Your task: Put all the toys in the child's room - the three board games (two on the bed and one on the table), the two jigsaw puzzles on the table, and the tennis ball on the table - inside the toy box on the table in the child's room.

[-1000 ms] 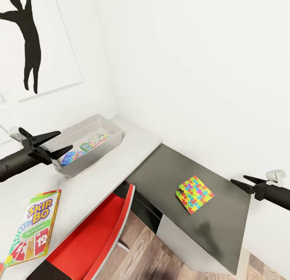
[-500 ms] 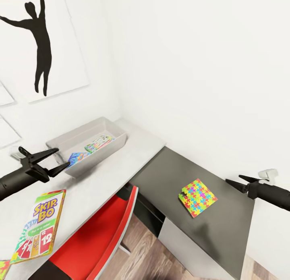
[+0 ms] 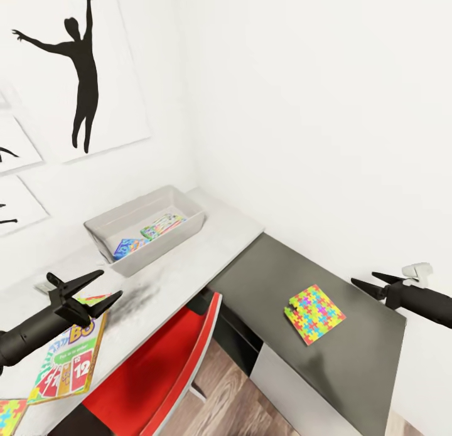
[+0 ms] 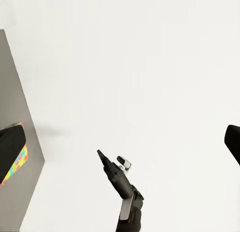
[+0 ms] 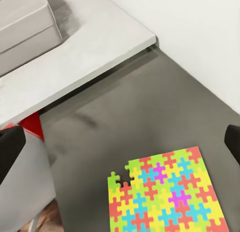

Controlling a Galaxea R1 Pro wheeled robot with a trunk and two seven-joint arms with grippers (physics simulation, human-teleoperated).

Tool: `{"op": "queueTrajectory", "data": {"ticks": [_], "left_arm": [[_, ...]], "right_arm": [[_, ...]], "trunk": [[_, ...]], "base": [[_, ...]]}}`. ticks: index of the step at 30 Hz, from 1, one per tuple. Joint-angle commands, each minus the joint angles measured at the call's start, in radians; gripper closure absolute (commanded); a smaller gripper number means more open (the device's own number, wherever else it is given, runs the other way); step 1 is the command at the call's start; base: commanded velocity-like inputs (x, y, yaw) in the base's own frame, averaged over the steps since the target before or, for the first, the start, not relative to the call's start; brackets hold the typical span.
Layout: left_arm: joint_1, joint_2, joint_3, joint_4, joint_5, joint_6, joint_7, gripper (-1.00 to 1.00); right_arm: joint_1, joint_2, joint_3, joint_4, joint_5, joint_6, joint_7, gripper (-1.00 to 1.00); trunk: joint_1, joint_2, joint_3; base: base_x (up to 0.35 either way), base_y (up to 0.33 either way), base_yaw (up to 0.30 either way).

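The light grey toy box [image 3: 188, 223] stands on the white table [image 3: 188, 266] by the wall, with a blue board game [image 3: 129, 246] and a green-edged one [image 3: 163, 224] lying inside. The SKIP BO board game [image 3: 66, 361] lies flat on the near part of the table, and my left gripper [image 3: 110, 283] hovers open just above its far end. One jigsaw puzzle [image 3: 315, 313] [image 5: 165, 197] rests on the dark grey corner top [image 3: 270, 279]. My right gripper [image 3: 363, 278] is open beside and above it, holding nothing. A second jigsaw puzzle [image 3: 9, 414] shows at the lower left corner.
A red chair [image 3: 157, 373] is tucked under the table between the two arms. Black silhouette pictures [image 3: 81, 72] hang on the white wall behind the toy box [image 5: 25, 21]. White drawers [image 3: 295, 392] sit under the dark top, above wood-plank floor [image 3: 220, 398].
The camera has turned, shifting the whole scene right. My left gripper has drawn back from the toy box's near end and now hangs over the SKIP BO box. The right gripper holds its place.
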Motion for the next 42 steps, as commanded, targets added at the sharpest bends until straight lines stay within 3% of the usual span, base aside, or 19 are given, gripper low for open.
{"op": "queueTrajectory", "data": {"ticks": [1,3,4,9,15,28,30,33,37,42], "left_arm": [[0.010,-0.007,0.001,0.000,-0.025,0.001,-0.027,-1.00],[0.024,-0.023,0.001,0.000,-0.066,-0.003,-0.060,-1.00],[0.034,-0.042,0.001,0.000,-0.110,-0.005,-0.091,-1.00],[0.057,-0.081,0.003,0.000,-0.200,-0.011,-0.161,-1.00],[0.083,-0.092,0.002,0.000,-0.228,-0.037,-0.190,-1.00],[0.095,-0.098,-0.011,0.000,-0.244,-0.066,-0.200,-1.00],[0.099,-0.098,-0.012,0.000,-0.258,-0.066,-0.202,-1.00],[0.108,-0.099,-0.014,0.000,-0.324,-0.065,-0.264,-1.00],[0.110,-0.099,-0.013,0.000,-0.352,-0.066,-0.289,-1.00],[0.111,-0.099,-0.012,0.000,-0.355,-0.070,-0.297,-1.00]], "right_arm": [[-0.002,0.000,-0.001,-0.001,0.009,0.009,0.006,-1.00],[-0.002,0.000,0.000,-0.001,0.009,0.009,-0.004,-1.00],[-0.002,0.001,0.000,-0.001,0.008,0.009,-0.012,-1.00],[-0.002,0.000,0.001,-0.001,0.008,0.009,-0.024,-1.00],[-0.002,0.000,0.001,-0.001,0.008,0.009,-0.027,-1.00],[-0.001,0.012,0.001,-0.002,0.007,-0.021,-0.027,-1.00],[-0.002,0.015,0.001,-0.002,0.007,-0.027,-0.027,-1.00],[-0.002,0.028,0.002,-0.002,0.007,-0.038,-0.027,-1.00],[-0.001,0.033,0.002,-0.002,0.007,-0.041,-0.027,-1.00],[-0.001,0.034,0.011,-0.002,0.007,-0.041,-0.027,-1.00]], "trunk": [[0.001,-0.002,0.000],[0.001,-0.002,0.003],[0.001,-0.002,0.005],[0.001,-0.002,0.013],[0.001,-0.002,0.023],[0.001,-0.002,0.044],[0.001,-0.002,0.047],[0.001,-0.002,0.052],[0.001,-0.002,0.059],[0.001,-0.002,0.067]], "base": [[0.000,0.000,0.095],[0.000,0.000,0.090],[0.000,0.000,0.079],[0.000,0.000,0.072],[0.000,0.000,0.055],[0.000,0.000,0.027],[0.000,0.000,0.063],[0.000,0.000,0.075],[0.000,0.000,0.084],[0.000,0.000,0.067]]}}
